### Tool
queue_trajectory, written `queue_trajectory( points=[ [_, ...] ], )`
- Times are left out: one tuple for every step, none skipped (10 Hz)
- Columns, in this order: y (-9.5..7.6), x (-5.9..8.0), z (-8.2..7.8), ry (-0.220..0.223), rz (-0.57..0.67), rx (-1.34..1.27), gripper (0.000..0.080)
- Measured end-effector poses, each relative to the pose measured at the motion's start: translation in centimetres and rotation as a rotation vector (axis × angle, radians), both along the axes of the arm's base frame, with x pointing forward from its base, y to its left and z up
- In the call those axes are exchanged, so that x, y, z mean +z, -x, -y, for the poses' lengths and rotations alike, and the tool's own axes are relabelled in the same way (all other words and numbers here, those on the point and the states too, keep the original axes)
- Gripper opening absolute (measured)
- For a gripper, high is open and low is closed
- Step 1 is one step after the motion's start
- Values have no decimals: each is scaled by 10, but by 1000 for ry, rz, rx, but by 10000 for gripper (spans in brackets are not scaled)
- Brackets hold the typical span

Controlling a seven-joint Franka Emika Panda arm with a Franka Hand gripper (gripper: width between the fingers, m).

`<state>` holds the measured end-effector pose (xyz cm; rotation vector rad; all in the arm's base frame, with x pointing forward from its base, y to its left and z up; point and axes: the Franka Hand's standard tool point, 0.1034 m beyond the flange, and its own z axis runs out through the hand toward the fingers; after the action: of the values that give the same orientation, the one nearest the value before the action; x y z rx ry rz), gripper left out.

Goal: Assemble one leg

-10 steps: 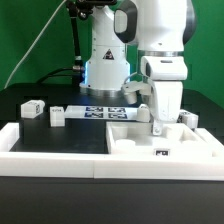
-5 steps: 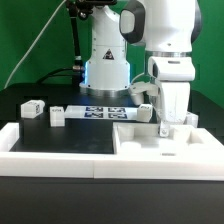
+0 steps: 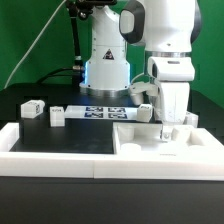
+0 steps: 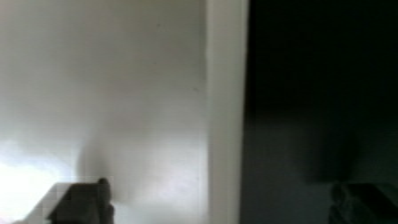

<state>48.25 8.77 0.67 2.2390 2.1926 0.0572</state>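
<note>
Two legs, small white tagged blocks, lie on the black table at the exterior view's left: one leg [image 3: 30, 108] and a second [image 3: 57, 116]. Another small white block [image 3: 146, 111] lies just behind the arm, partly hidden. The large white square panel [image 3: 140, 136] lies at the right. My gripper [image 3: 168, 128] is low over the panel's right part. In the wrist view the gripper [image 4: 222, 202] is open and empty. One fingertip [image 4: 80, 202] is over the white panel [image 4: 107, 100], the other over the black table, with the panel's raised edge [image 4: 224, 90] between them.
The marker board [image 3: 100, 112] lies at the back centre in front of the robot base. A white L-shaped wall [image 3: 60, 150] runs along the front and left of the work area. A small white block [image 3: 190, 118] sits by the panel's far right.
The arm and gripper moved toward the exterior view's right over the panel in the first half second, then stayed nearly still. The legs have not moved.
</note>
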Motion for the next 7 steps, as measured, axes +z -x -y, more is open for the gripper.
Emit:
queue_trajectory(
  points=[
    [0, 0, 0, 0, 0, 0, 639],
    [0, 0, 0, 0, 0, 0, 647],
    [0, 0, 0, 0, 0, 0, 647],
    [0, 0, 0, 0, 0, 0, 649],
    [0, 1, 0, 0, 1, -1, 649],
    [1, 13, -2, 1, 15, -32, 649],
    [5, 26, -5, 4, 26, -52, 649]
  ],
)
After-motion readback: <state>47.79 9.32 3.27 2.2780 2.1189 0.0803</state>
